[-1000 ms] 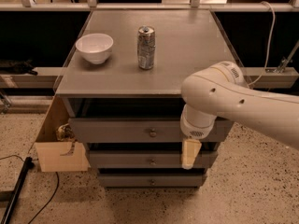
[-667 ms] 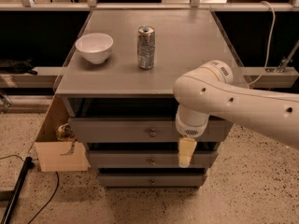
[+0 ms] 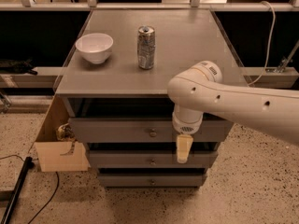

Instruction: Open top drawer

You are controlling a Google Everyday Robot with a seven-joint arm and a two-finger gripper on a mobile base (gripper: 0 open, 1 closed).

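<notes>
- The grey wooden cabinet [image 3: 196,50] with a flat top stands on a speckled floor [image 3: 252,190] and has 3 grey drawers stacked in its front.
- The top drawer [image 3: 117,130], the widest of the 3, sits just under the tabletop edge with a dark gap above its flat front; its small round metal knob [image 3: 153,133] is at the middle.
- Below it are the narrower middle grey drawer [image 3: 121,159] and the bottom grey drawer [image 3: 126,179], each with 1 like knob.
- The robot's white arm [image 3: 243,107] reaches in from the right, across the cabinet's front right corner.
- The tan-tipped gripper [image 3: 183,154] hangs down in front of the top drawer's lower edge, right of the knob and apart from it, its tip over the middle drawer's front.
- Whether the gripper is spread or pressed together cannot be told from this view.
- On the tabletop a round white bowl [image 3: 94,47] stands at the left, and an upright silver drinks can [image 3: 146,47] stands near it on the right, the 2 apart.
- A light wooden box [image 3: 60,157] sits against the cabinet's left side.
</notes>
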